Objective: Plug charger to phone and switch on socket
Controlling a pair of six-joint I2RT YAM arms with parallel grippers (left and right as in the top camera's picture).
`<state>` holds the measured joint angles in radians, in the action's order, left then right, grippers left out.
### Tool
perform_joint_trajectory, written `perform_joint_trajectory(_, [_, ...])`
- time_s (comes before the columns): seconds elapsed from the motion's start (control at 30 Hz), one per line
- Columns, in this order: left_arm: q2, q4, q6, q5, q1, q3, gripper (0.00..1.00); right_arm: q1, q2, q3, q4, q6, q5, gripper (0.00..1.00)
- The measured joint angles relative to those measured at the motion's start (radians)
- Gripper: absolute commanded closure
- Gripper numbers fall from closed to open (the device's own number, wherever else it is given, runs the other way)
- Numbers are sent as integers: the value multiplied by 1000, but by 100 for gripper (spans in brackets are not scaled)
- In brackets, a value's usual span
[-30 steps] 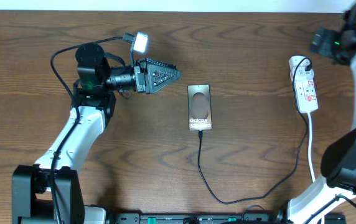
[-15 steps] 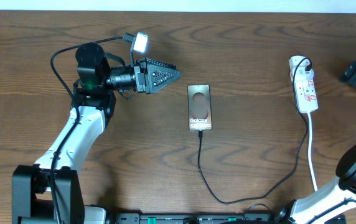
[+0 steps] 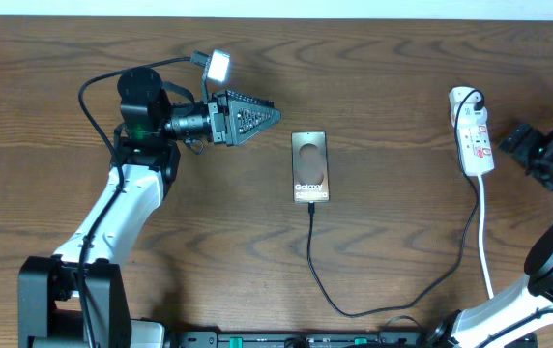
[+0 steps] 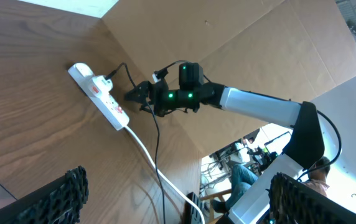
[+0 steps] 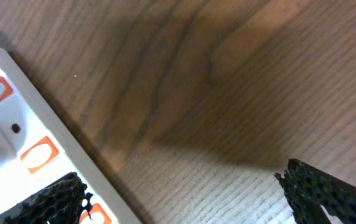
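Note:
The phone (image 3: 309,166) lies flat mid-table, its "Galaxy" lettering showing. The charger (image 3: 317,266), a thin black cable, meets the phone's near edge, loops along the front and rises to a black plug at the far end of the socket (image 3: 473,135). My right gripper (image 3: 510,145) is open, low over the wood just right of the socket. In the right wrist view its fingers (image 5: 184,183) straddle bare wood, and the socket (image 5: 10,134) with orange-red switches sits by the left finger. My left gripper (image 3: 265,116) is open and empty, raised left of the phone, also seen in its wrist view (image 4: 178,190).
The socket's white cord (image 3: 484,232) runs toward the table's front edge beside the black cable. The left wrist view shows the socket (image 4: 100,96), the right gripper (image 4: 142,96) beside it, and brown board beyond the table edge.
My right arm came from the far right corner down to the socket's right side. The left arm, phone, cable and socket have not moved.

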<state>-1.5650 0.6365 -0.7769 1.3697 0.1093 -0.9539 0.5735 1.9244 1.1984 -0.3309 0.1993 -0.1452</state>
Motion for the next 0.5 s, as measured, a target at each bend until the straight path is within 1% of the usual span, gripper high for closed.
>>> perform_joint_trajectory(0.2, [0, 0, 0, 0, 0, 0, 7, -1, 0, -57, 97, -7, -10, 1])
perform_joint_trajectory(0.27, [0, 0, 0, 0, 0, 0, 7, -1, 0, -62, 109, -8, -17, 2])
perform_joint_trajectory(0.33, [0, 0, 0, 0, 0, 0, 7, -3, 0, -62, 119, -13, -24, 1])
perform_joint_trajectory(0.5, [0, 0, 0, 0, 0, 0, 7, -26, 0, -60, 125, -24, -31, 1])
